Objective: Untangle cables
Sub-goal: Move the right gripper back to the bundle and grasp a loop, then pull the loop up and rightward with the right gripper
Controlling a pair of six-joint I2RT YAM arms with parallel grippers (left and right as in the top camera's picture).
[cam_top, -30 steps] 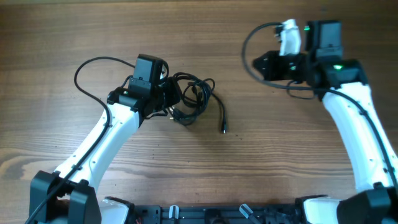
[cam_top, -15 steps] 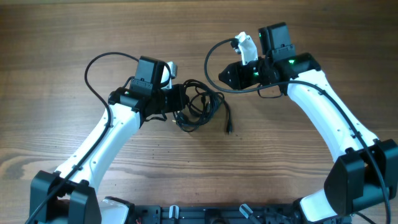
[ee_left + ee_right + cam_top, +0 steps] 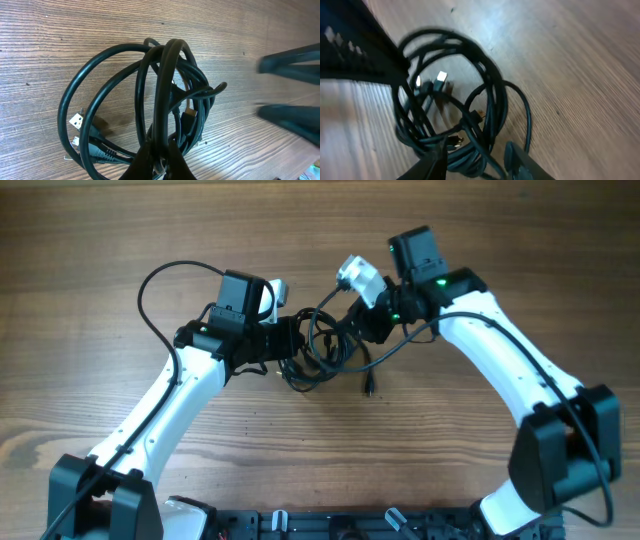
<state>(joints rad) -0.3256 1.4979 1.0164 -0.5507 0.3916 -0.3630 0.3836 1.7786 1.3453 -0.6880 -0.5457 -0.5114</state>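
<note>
The cables hang as a tangled black coil above the wooden table between the two arms. My left gripper is shut on one upright loop at the coil's left side. In the left wrist view its fingertips pinch that strand, and the rest of the cables spread out beyond them. My right gripper is at the coil's right side. In the right wrist view it is open, its jaws straddling strands of the cables. One loose plug end trails toward the front.
The left arm's own thick black wire arcs out behind it. The right arm's wire hangs beside its wrist. A silver USB plug lies at the coil's edge. The black arm bases line the table's front edge.
The right arm has swept in from the far right to the coil, and its jaws have widened. The left gripper shifted slightly right with the bundle and has kept its hold.
</note>
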